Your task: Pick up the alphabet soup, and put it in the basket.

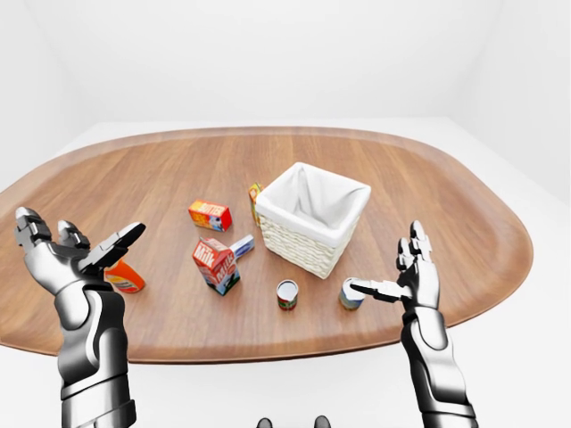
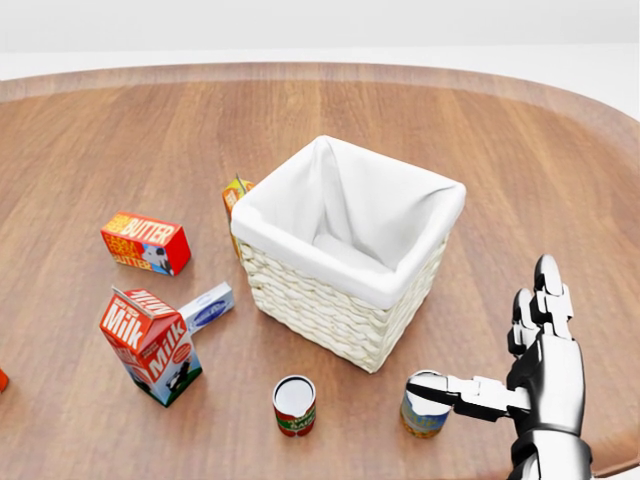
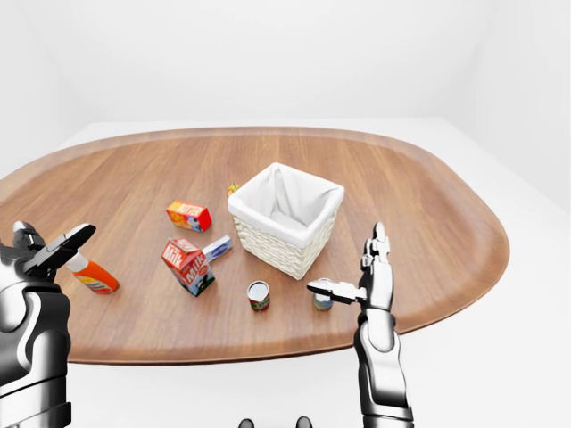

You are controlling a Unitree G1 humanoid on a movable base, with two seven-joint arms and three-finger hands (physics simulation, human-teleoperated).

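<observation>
In the left-eye view the alphabet soup (image 1: pixel 351 293) stands upright near the table's (image 1: pixel 464 205) bottom edge, just below the basket (image 1: pixel 312 234). The right hand (image 1: pixel 415 275) is beside it, released and spread, and the left hand (image 1: pixel 70 259) is raised open and empty over the left edge. In the head view the thumb lies across the can's lid, so the hand should probably sink and slide left until thumb and fingers bracket the can's side, clear of the red-labelled can (image 2: pixel 294 405). In the right-eye view the soup sits near the basket wall, so a straight lift above the rim looks safest.
</observation>
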